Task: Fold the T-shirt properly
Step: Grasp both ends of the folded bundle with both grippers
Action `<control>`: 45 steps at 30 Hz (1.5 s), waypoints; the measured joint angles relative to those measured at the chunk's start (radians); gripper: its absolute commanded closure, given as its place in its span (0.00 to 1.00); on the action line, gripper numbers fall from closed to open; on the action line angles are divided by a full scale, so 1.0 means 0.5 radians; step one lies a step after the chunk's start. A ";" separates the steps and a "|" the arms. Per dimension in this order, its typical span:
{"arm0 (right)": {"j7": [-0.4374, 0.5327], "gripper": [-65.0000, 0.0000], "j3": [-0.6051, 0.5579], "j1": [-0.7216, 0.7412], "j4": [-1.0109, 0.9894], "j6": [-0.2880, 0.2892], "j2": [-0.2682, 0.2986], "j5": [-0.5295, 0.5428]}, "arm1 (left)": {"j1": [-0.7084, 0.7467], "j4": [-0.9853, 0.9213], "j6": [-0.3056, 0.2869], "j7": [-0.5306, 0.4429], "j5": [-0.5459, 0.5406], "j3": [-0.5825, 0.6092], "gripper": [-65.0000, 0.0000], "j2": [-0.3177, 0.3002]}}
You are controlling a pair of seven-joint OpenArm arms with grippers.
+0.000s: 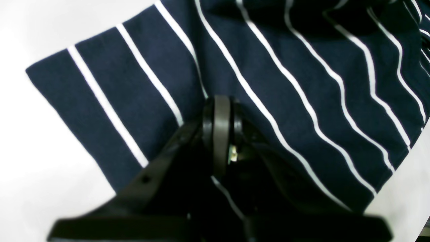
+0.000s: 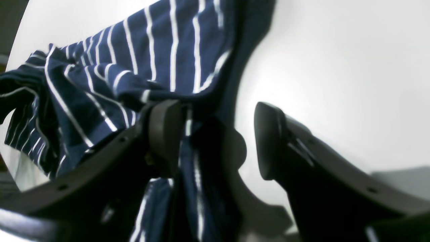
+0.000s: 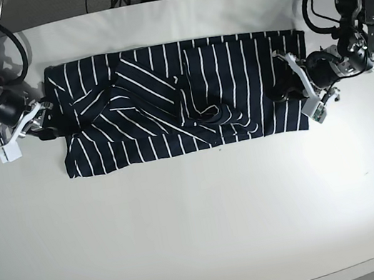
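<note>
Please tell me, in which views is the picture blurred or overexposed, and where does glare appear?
Left wrist view: white table is blown out, the shut left gripper is dark and soft. Right wrist view: glare on the table right of the T-shirt, the open right gripper is blurred. Base view: evenly lit, sharp.

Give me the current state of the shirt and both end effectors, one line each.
T-shirt: lying on the table, folded into a wide band, bunched and wrinkled in the middle.
Left end effector: shut, tips above the fabric; whether it pinches the cloth cannot be told.
Right end effector: open, at the shirt's edge, one finger above the fabric, the other over bare table.
</note>
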 measured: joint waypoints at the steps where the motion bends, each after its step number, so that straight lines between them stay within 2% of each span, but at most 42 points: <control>1: 0.007 0.43 -0.029 0.002 0.002 0.001 0.001 0.002 | 0.000 0.000 0.000 0.000 0.000 0.000 1.00 0.000; 12: 0.126 0.43 -0.268 0.006 0.003 0.023 -0.002 0.047 | 0.000 0.000 0.000 0.000 -0.001 0.000 1.00 0.000; 21: 0.130 0.43 -0.281 0.005 0.003 0.156 -0.195 0.043 | 0.000 -0.002 0.002 0.008 -0.036 0.000 1.00 0.000; 23: 0.131 0.48 -0.283 0.006 0.002 0.162 -0.195 0.043 | 0.000 -0.002 0.001 0.008 -0.036 0.000 1.00 0.000; 24: 0.154 0.54 -0.285 0.006 0.003 0.163 -0.195 -0.002 | 0.000 -0.002 0.002 0.009 -0.037 0.000 1.00 -0.001; 26: 0.240 0.77 -0.290 0.010 0.002 0.159 -0.195 -0.144 | 0.000 -0.002 0.002 0.009 -0.036 0.000 1.00 0.000; 27: 0.239 0.92 -0.290 0.020 -0.001 0.127 -0.195 -0.200 | 0.000 -0.002 0.000 0.008 -0.037 0.000 1.00 0.000; 28: 0.237 1.00 -0.290 0.031 -0.001 0.101 -0.195 -0.245 | 0.000 -0.003 -0.020 0.008 -0.037 0.000 1.00 0.000; 30: 0.237 1.00 -0.290 0.056 -0.001 0.062 -0.195 -0.289 | 0.000 -0.004 -0.023 0.009 -0.036 -0.001 1.00 0.000; 34: 0.221 1.00 -0.291 0.104 0.011 0.056 -0.195 -0.378 | -0.004 -0.005 -0.023 0.023 -0.064 -0.002 1.00 -0.001; 36: 0.221 1.00 -0.300 0.127 0.052 0.038 -0.200 -0.502 | -0.005 -0.011 -0.023 0.027 -0.092 -0.002 1.00 -0.006; 39: 0.211 1.00 -0.310 0.151 0.153 -0.105 -0.188 -0.693 | -0.027 -0.012 -0.039 0.067 -0.179 0.001 1.00 -0.005; 41: 0.195 1.00 -0.317 0.147 0.237 -0.188 -0.139 -0.784 | -0.045 -0.017 -0.082 0.097 -0.242 0.002 0.89 0.000; 45: 0.125 1.00 -0.317 0.123 0.400 -0.315 -0.019 -0.973 | -0.138 -0.024 -0.088 0.187 -0.320 0.009 0.67 0.008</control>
